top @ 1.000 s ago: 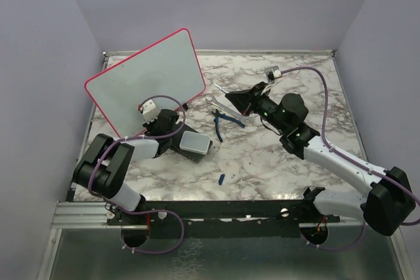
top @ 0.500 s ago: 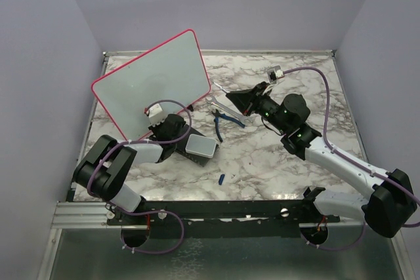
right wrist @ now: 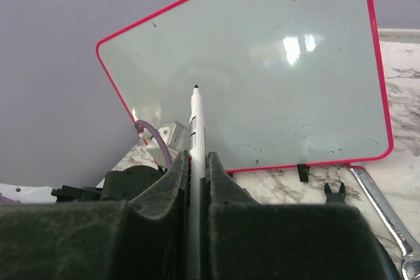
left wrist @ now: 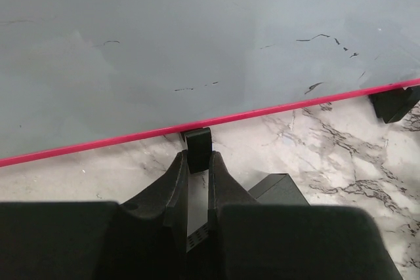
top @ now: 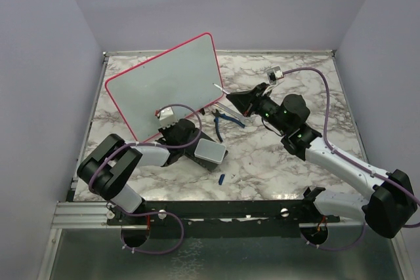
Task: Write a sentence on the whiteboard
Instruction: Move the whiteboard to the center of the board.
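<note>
The right gripper (right wrist: 195,157) has its two fingers pressed together on a white marker (right wrist: 195,119), which they pinch by its barrel; the dark tip of the marker points at the whiteboard (right wrist: 262,63) but is apart from it. The left gripper (left wrist: 197,160) is closed on a small black foot (left wrist: 197,143) under the lower red-pink edge of the board, with one finger on each side of this foot. The whiteboard stands on its lower edge in the rear left part of the marble table (top: 275,162), its face turned toward the arms. In the left wrist view its surface shows only a few small dark specks and short faint strokes. A second black foot (left wrist: 392,103) is under the same edge, further to the right in that view. Just beside the left gripper lies a dark block with a grey-white pad (top: 210,151). Between the two grippers lie pliers with blue handles (top: 224,121) and a silver wrench (right wrist: 384,208), the wrench near the board's lower corner. A small blue cap (top: 222,178) lies nearer to the arm bases.
</note>
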Controlling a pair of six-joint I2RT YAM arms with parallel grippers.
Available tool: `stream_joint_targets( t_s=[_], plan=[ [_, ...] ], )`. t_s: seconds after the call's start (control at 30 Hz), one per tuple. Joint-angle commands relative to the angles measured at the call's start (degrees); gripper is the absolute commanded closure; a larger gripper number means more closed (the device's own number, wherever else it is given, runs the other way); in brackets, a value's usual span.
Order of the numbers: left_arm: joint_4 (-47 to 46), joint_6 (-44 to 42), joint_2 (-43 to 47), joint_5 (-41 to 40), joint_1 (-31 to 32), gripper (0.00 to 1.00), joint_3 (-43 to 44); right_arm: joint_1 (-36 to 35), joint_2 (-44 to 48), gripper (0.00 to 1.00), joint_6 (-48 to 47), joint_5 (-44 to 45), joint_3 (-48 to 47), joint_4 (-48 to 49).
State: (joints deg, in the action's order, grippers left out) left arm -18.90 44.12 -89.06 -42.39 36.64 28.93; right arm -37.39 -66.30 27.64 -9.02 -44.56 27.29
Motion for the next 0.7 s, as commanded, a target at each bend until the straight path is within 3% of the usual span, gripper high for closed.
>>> stream_joint_targets(
  t_s=[0.0,0.3,0.43,0.67],
  plan=[
    [4.54,2.00,-2.50,6.16,3.82,1.00,-0.09,0.21,1.13,0.99,0.40,0.23,0.75,-0.31],
    [7.81,2.85,-1.47,5.79,5.28,0.99,1.37,0.21,1.00,0.99,0.49,0.47,0.78,-0.46],
    [10.89,2.78,0.64,5.42,5.22,0.81,2.29,0.21,1.16,0.99,0.40,0.44,0.73,-0.65],
    [15.07,1.51,3.03,2.50,5.13,0.65,3.26,0.21,1.34,0.99,0.31,0.45,0.57,-0.70]
  ],
)
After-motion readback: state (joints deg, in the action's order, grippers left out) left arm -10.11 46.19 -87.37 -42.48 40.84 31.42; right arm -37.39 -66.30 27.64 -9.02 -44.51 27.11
